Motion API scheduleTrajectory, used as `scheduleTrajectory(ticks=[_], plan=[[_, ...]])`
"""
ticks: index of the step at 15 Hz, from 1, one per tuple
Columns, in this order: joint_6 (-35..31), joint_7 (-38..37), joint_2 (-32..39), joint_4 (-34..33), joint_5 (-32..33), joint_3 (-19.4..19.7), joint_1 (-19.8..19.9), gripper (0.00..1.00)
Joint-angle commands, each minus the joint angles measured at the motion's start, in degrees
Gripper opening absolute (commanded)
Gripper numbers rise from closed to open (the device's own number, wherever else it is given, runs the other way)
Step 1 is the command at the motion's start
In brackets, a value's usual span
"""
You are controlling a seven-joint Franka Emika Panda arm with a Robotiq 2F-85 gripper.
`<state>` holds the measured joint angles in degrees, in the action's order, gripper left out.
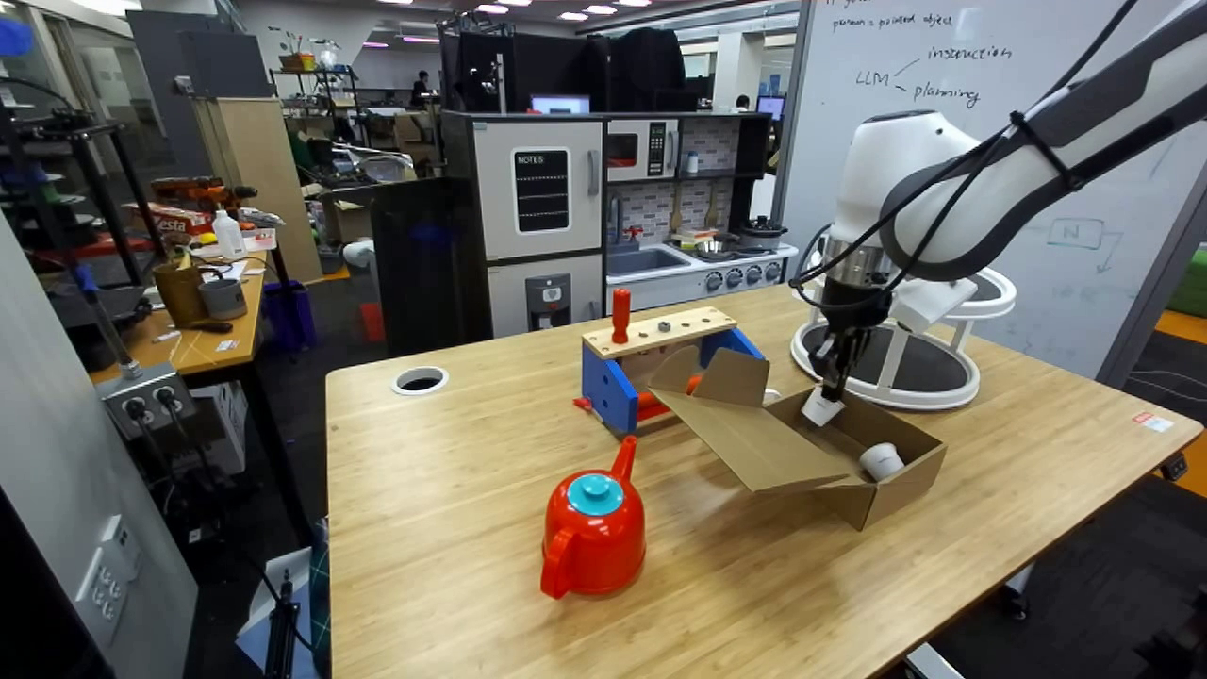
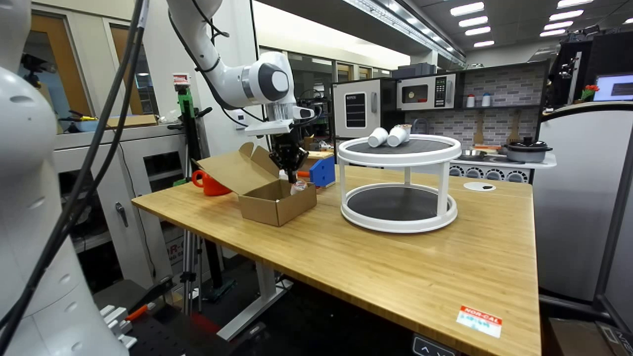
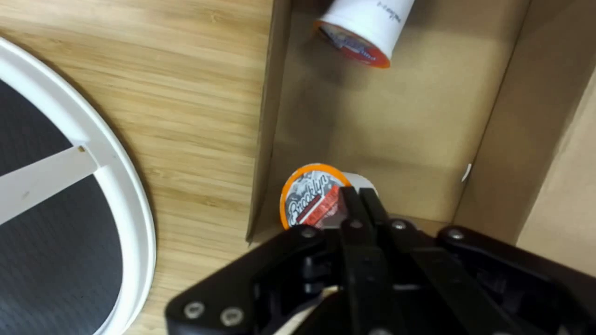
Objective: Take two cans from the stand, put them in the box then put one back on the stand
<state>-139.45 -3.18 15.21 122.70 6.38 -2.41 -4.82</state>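
Note:
My gripper (image 3: pixel 359 190) is shut with its fingertips pinching the edge of a tilted white can (image 3: pixel 309 197). Its orange-rimmed lid faces the camera in the wrist view. That can hangs in a corner of the brown box (image 2: pixel 262 210), close to the stand-side wall and about rim height in an exterior view. A second can (image 3: pixel 368 25) lies inside the box, toward the opposite end; it also shows in an exterior view, white can (image 1: pixel 882 460). More white cans (image 2: pixel 378 137) lie on the upper tier of the white round stand (image 2: pixel 398 158).
A large box flap (image 1: pixel 745 438) spreads out to one side. Behind it stands the blue-and-orange toy bench (image 1: pixel 660 330), and a red teapot (image 1: pixel 594 538) with a blue lid sits on the table. The stand's lower ring (image 3: pixel 128 223) lies close beside the box.

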Motion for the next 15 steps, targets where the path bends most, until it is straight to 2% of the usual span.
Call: scheduleTrajectory(ticks=[1, 11, 13, 15], plan=[[0.01, 2.51, -3.81, 1.88, -1.06, -0.05, 1.1, 0.01], [-0.71, 0.91, -12.29, 4.72, 0.81, 2.56, 3.55, 0.01], [-0.38, 2.22, -13.76, 4.46, -1.07, 2.88, 4.13, 0.01], [0.08, 5.84, -16.18, 4.49, -5.63, 2.61, 4.39, 0.01]])
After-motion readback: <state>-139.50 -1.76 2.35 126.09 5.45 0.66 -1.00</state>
